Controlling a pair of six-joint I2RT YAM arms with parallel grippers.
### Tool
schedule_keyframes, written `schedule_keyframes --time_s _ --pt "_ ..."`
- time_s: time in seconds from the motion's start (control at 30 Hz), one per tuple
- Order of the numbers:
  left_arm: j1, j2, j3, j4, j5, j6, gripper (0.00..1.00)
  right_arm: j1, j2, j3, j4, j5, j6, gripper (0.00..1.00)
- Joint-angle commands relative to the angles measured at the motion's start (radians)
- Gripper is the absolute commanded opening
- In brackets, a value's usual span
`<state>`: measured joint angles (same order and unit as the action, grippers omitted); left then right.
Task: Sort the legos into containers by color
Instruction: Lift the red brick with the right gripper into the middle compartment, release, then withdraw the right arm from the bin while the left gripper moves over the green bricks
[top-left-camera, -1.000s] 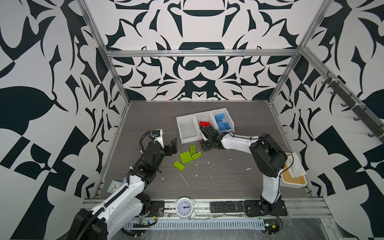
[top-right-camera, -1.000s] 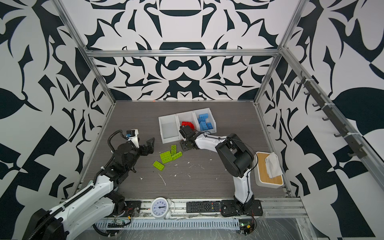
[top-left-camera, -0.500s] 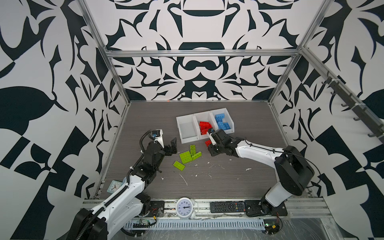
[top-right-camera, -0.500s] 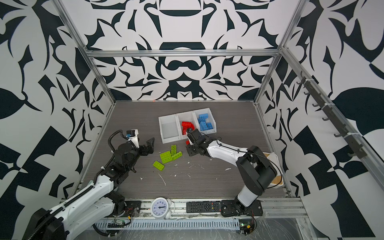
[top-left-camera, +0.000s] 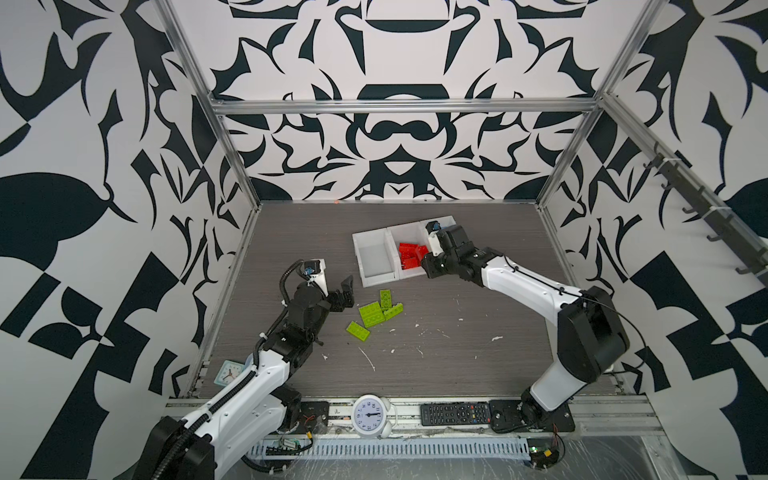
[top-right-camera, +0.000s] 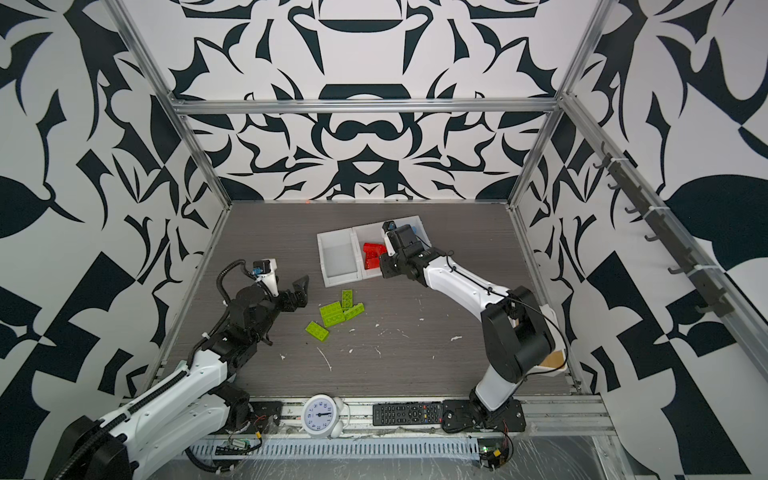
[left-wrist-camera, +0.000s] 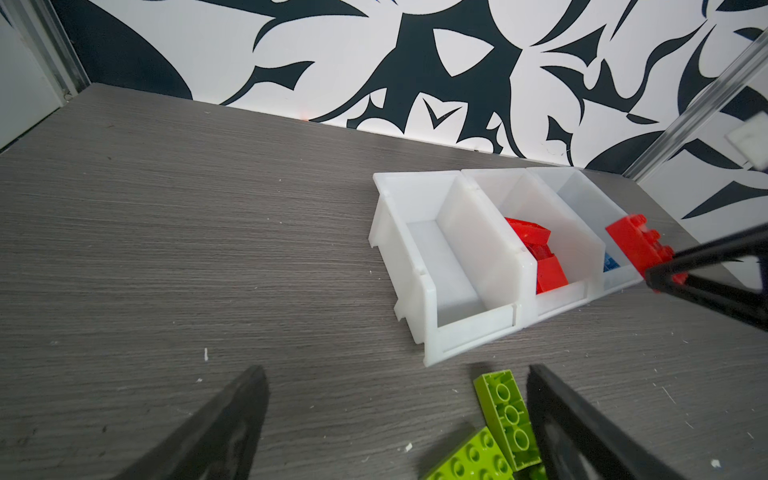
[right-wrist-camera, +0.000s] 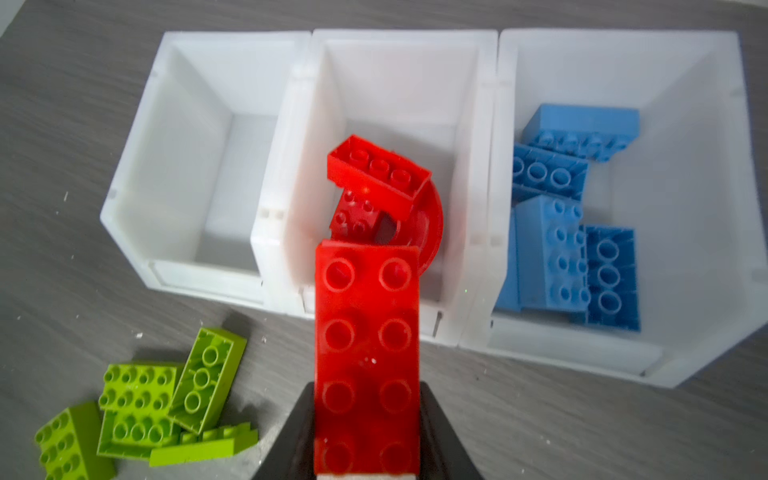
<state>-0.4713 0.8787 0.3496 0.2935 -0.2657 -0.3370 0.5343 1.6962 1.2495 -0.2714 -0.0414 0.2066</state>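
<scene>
Four green bricks (right-wrist-camera: 137, 388) loose; three bins (right-wrist-camera: 399, 35); right pincer (right-wrist-camera: 368, 399) pinching red brick (right-wrist-camera: 368, 332); left pincer (left-wrist-camera: 397, 370) spread.

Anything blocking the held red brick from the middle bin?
Nothing visible. The right gripper holds the red brick by the middle bin front lip; its top is open, and only red legos lie inside.

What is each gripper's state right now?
Left gripper: open, empty.
Right gripper: shut on a red brick.
</scene>
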Motion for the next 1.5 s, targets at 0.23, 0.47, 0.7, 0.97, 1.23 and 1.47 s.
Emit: schedule_keyframes --time_s 0.23,0.47,0.7,0.97,1.23,1.47 --pt "0.002 0.015 0.022 -0.026 -0.004 -0.010 0.99 -0.066 0.216 0.325 -0.089 -0.072 -0.092 0.27" --pt "0.003 0.025 0.029 -0.021 0.030 -0.007 0.99 -0.086 0.295 0.395 -0.099 -0.081 -0.102 0.31" --pt "0.003 0.034 0.053 -0.036 0.078 0.013 0.99 -0.091 0.328 0.429 -0.100 -0.107 -0.105 0.39" --pt "0.002 0.121 0.139 -0.152 0.045 -0.020 0.99 -0.104 0.267 0.430 -0.131 -0.138 -0.124 0.60" --pt "-0.088 0.140 0.228 -0.480 -0.016 -0.177 1.00 -0.134 -0.267 -0.079 0.202 -0.125 -0.168 0.68" --pt "-0.229 0.170 0.261 -0.681 -0.097 -0.357 0.99 -0.135 -0.712 -0.660 0.667 0.038 -0.164 0.69"
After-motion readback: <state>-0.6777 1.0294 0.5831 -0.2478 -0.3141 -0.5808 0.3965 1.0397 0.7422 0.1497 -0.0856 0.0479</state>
